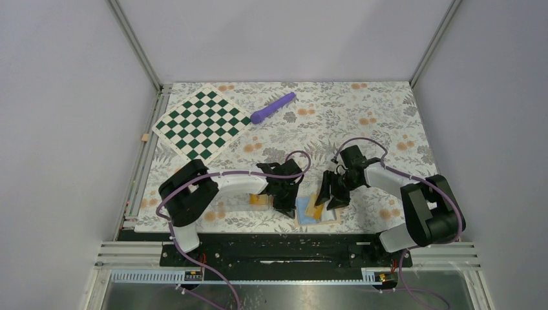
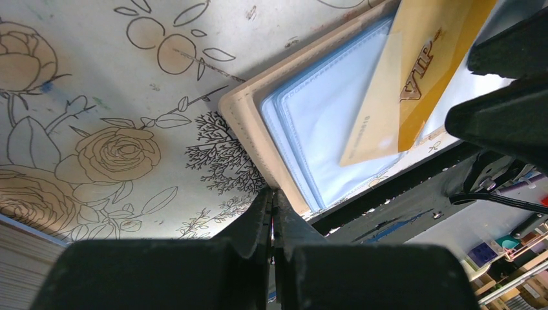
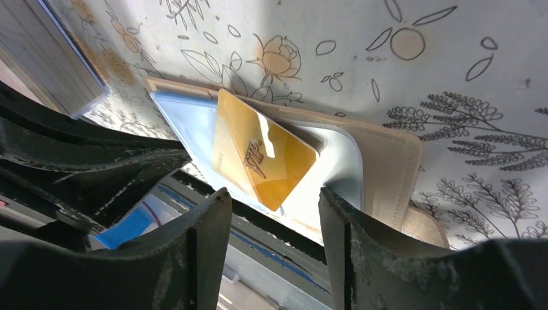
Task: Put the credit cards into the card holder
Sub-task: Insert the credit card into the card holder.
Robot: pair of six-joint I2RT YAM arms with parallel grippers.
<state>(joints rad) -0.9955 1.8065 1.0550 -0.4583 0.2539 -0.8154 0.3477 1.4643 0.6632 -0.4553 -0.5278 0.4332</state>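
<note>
Right jaws parted, card [image 3: 274, 158] partly in holder [image 3: 388, 161]

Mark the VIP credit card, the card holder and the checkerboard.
VIP credit card [image 3: 271, 145]: right wrist view, its gold face.
card holder [image 3: 391, 168]: right wrist view, tan outer flap.
checkerboard [image 1: 203, 123]: top view, its middle.

A credit card [image 3: 265, 152] lies on the card holder [image 3: 388, 161] at the surface's [image 1: 323, 116] near edge, between my left claw [image 1: 284, 208] and right claw [image 1: 333, 197].
</note>
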